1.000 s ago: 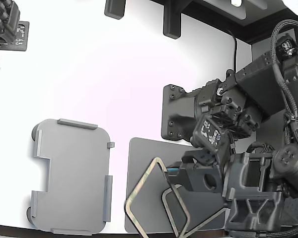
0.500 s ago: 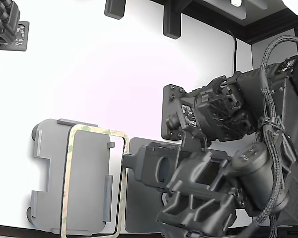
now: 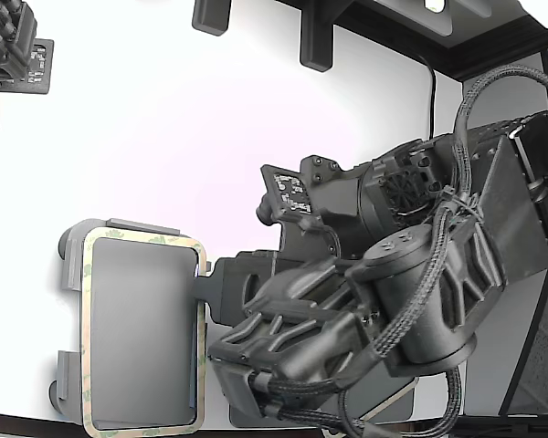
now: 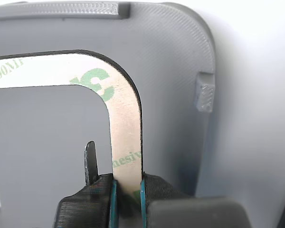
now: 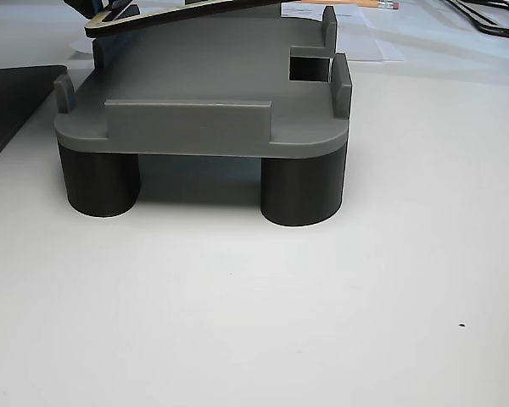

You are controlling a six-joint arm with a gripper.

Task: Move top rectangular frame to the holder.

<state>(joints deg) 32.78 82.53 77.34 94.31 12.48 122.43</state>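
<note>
The top rectangular frame (image 3: 87, 328) is beige with green print and lies over the light grey holder (image 3: 142, 338) at the exterior view's lower left, nearly matching its outline. My gripper (image 3: 203, 287) is shut on the frame's long side nearest the arm. In the wrist view the teal pads (image 4: 113, 194) pinch the frame (image 4: 126, 118) above the holder (image 4: 175, 57), close to a raised side tab (image 4: 206, 92). From the other view the frame (image 5: 178, 13) hangs slightly tilted just above the holder (image 5: 204, 93), which stands on dark round legs.
The dark grey mat (image 3: 256, 263) is mostly hidden under my arm and shows as a dark edge (image 5: 8, 93) in the other view. A second arm (image 3: 9, 50) rests at the exterior view's top left. Two dark brackets (image 3: 315, 36) stick out from the far edge.
My gripper swung the frame from over the dark mat toward the exterior view's left. It went from tilted, to partly overlapping the holder, to lined up over it.
</note>
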